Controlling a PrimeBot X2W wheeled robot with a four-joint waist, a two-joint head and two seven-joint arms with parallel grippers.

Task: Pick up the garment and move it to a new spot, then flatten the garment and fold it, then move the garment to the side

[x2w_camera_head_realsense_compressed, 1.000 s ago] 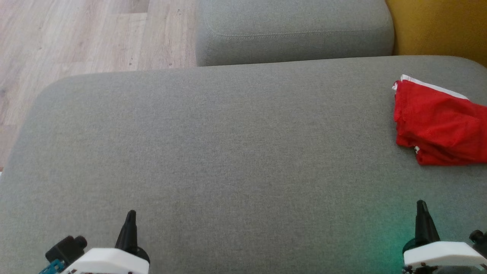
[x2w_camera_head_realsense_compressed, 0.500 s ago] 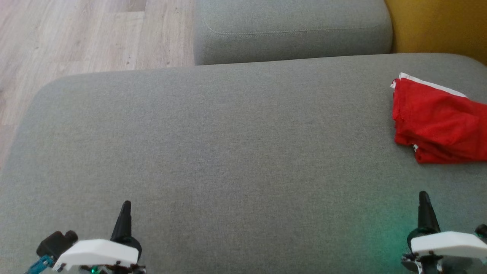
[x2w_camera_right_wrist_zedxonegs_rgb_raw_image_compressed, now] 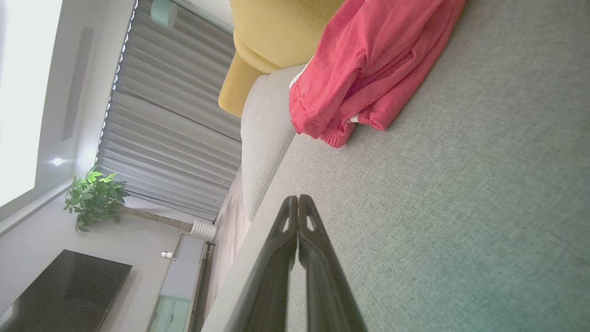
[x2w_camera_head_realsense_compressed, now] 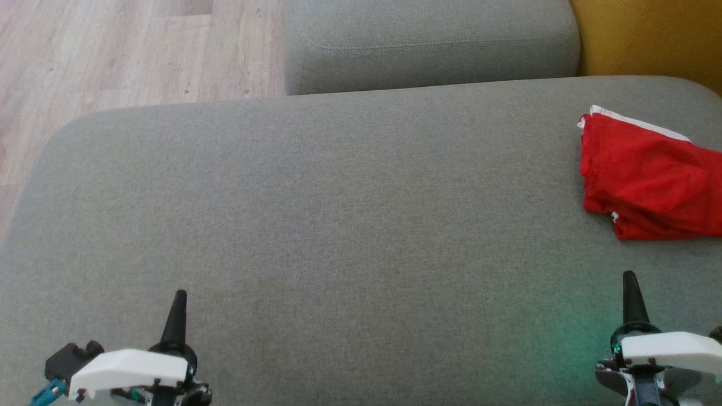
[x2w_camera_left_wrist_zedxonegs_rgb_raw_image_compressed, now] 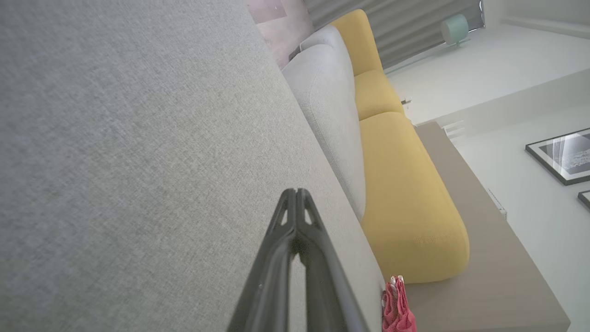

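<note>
Garment [x2w_camera_head_realsense_compressed: 648, 180]: red with a white trim along its upper edge, bunched in loose folds. It sits at the right edge of the head view, partly cut off by the frame.
Resting on: broad grey cushion [x2w_camera_head_realsense_compressed: 350, 214] that takes up most of the head view.
Left end effector [x2w_camera_head_realsense_compressed: 179, 299]: lower left of the head view, fingers clenched tip to tip with nothing between them. It is well apart from the garment.
Right end effector [x2w_camera_head_realsense_compressed: 629, 279]: lower right of the head view, also clenched and empty. The garment lies above it in the frame, near but not touching.
Contact with cushion: neither set of tips touches the fabric.
Green glow [x2w_camera_head_realsense_compressed: 569, 338]: faint tint on the cushion just left of the right end effector.
Second grey cushion [x2w_camera_head_realsense_compressed: 428, 45]: top centre, against the far edge of the broad one.
Yellow seat [x2w_camera_head_realsense_compressed: 648, 39]: upper right corner.
Floor [x2w_camera_head_realsense_compressed: 113, 56]: pale wood planks, upper left.
Right wrist view: gathered hems of the garment in the upper centre, a potted plant [x2w_camera_right_wrist_zedxonegs_rgb_raw_image_compressed: 94, 198] at mid left.
</note>
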